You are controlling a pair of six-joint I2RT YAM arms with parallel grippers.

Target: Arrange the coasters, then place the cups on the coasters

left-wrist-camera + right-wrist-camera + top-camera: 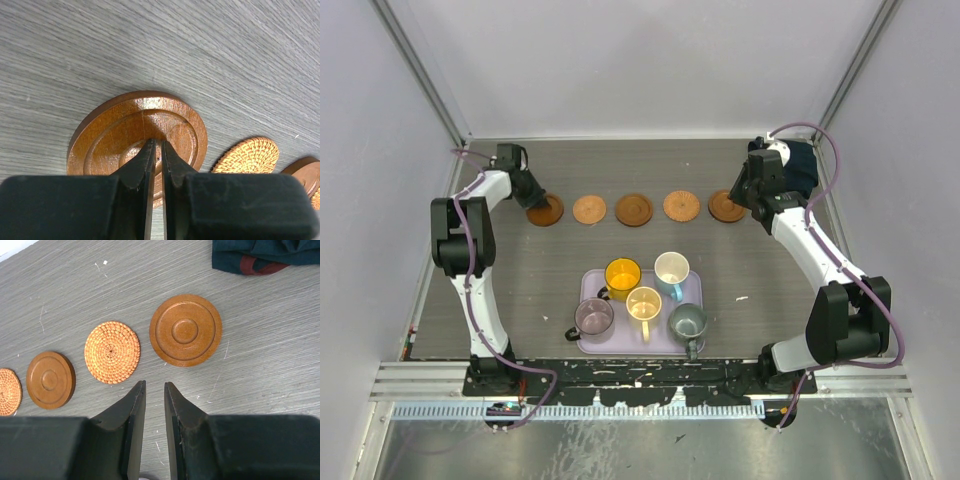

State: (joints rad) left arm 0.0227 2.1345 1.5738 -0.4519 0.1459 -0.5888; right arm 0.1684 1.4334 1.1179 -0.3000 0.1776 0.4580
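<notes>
I am finding the near rim of the leftmost coaster (135,120) hidden behind the left gripper (156,145). Its black fingers are sitting all but pressed together over the disc's raised centre, clamping nothing I can see (contact with the wood I cannot tell). This coaster is showing as glossy turned wood with concentric rings. A woven coaster (247,155) is lying just beside it, and a further disc is being cut off by the frame edge. The right gripper (155,385) is hanging slightly parted and empty, near the rightmost coaster (185,330), matte ringed wood, without touching it. Some dark fabric (260,255) is being cropped at the top. Overhead, the five discs are lying in a row across the grey table (520,290), while the cups (643,302) are standing on the lavender tray (692,290).
</notes>
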